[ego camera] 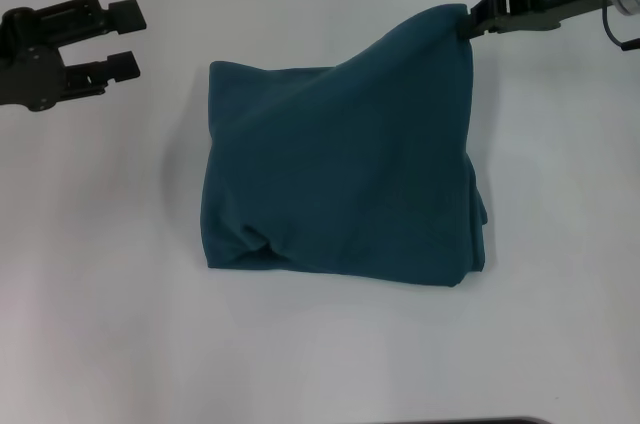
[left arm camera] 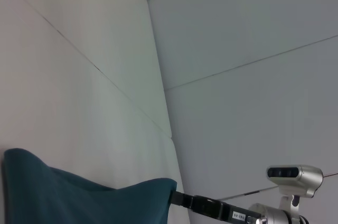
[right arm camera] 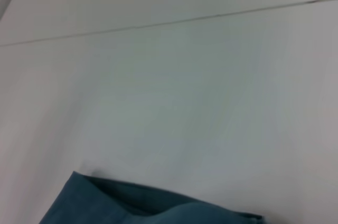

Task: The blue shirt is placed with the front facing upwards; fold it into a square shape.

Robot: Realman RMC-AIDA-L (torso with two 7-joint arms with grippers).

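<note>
Up on the white counter (ego camera: 100, 294) in your head view, the dark teal-blue cotton shirt (ego camera: 340, 184) sits as a rough folded block, far right corner pinched tight in your right tool (ego camera: 468, 22) and lifted. Your left tool (ego camera: 125, 39) hangs released, well off to the left. Left wrist view: that raised corner peaks toward the right tool. Right wrist view: only a teal edge.

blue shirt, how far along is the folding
Mostly done: the dark teal-blue cotton shirt lies folded into a rough block on the white table. In hand: the right claw pinches its far right corner, lifted. Left: lay that corner flat. The left claw waits open, far left.
</note>
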